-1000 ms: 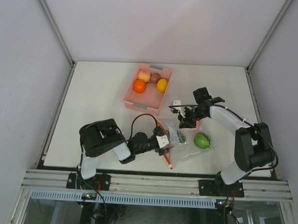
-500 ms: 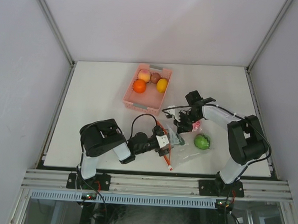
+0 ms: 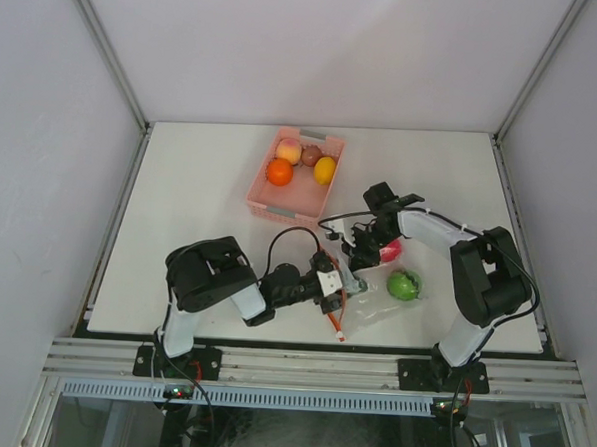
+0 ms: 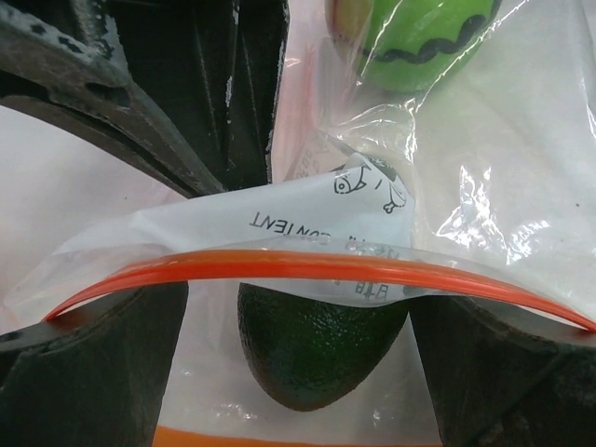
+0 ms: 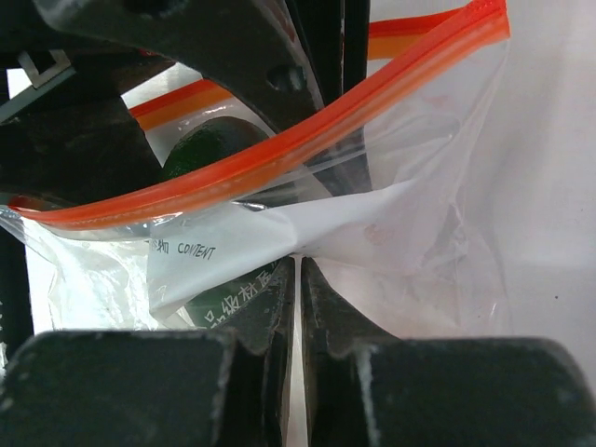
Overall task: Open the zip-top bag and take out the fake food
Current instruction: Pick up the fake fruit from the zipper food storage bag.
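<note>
Two glossy plastic pieces visible inside clear crinkly zip-top bag with red-orange zipper strip: dark green avocado, light green round fruit. Bag at 5 o'clock from pink slotted plastic basket. Right gripper at bag's 11 o'clock, pinched tight on film; left gripper at 9 o'clock, fingers spread wide.

Counted one pink basket, which held four fake fruits: orange fruit, peach, brown fruit, yellow fruit. One zip-top bag. Three further pieces: green fruit, dark avocado, red-pink piece. Two grippers: left gripper, right gripper.
</note>
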Controlling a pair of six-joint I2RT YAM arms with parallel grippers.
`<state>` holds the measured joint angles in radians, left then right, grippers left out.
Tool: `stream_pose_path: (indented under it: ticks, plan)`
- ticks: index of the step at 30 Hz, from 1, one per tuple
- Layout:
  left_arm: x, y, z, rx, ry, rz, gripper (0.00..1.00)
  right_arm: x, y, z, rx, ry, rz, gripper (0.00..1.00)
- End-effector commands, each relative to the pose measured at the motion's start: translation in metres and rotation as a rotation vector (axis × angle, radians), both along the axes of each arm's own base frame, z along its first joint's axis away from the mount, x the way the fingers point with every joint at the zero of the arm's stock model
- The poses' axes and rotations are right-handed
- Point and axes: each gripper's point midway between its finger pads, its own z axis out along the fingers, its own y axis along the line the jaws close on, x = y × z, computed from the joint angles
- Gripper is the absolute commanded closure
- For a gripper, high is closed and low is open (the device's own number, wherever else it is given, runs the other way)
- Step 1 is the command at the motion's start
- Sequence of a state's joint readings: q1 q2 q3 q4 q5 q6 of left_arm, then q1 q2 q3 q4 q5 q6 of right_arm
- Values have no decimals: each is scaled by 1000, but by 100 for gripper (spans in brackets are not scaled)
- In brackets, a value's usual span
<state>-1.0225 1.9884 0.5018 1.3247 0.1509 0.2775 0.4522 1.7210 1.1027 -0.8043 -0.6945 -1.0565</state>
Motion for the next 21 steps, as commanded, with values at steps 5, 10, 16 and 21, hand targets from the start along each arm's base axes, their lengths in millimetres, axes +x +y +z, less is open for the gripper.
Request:
stream_pose_path:
  ticks: [5,10,16,21]
  plan:
    - [6,-12,19,-76,-1,16,9,-3,12,11,54,22,25,96]
    - [6,-8,23,-88,15,39,35,5,10,12,47,10,-10,95]
    - [3,2,25,-93,35,59,64,21,-4,13,21,-20,-84,95]
    - [-4,16,28,-100,58,78,71,36,-20,7,-41,-70,-147,94]
